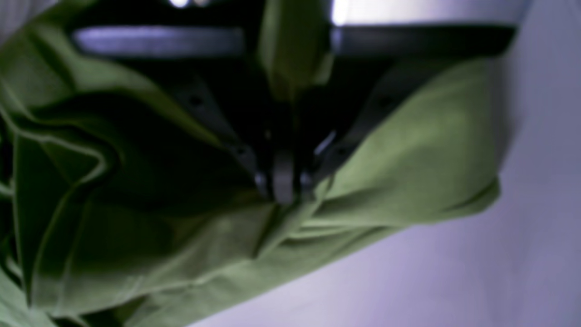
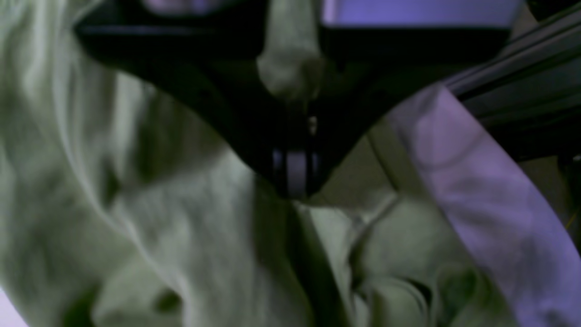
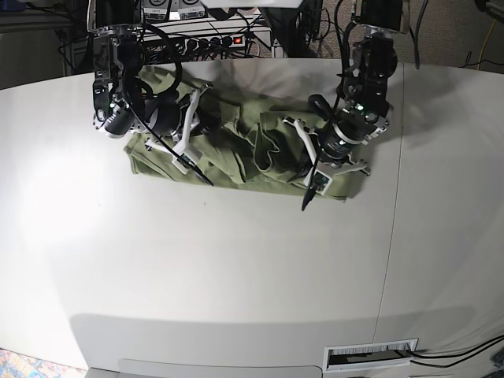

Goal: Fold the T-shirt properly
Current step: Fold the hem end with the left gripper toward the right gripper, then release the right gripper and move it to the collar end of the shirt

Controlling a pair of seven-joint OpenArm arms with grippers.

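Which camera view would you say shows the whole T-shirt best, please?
The base view: it shows the whole T-shirt rumpled on the white table, between both arms. The left wrist view shows only blurred green folds at its shut jaws; the right wrist view shows only pale, dim folds.

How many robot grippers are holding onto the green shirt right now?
2. The left gripper is shut on the T-shirt at its right end in the base view; the right gripper is shut on its left end.
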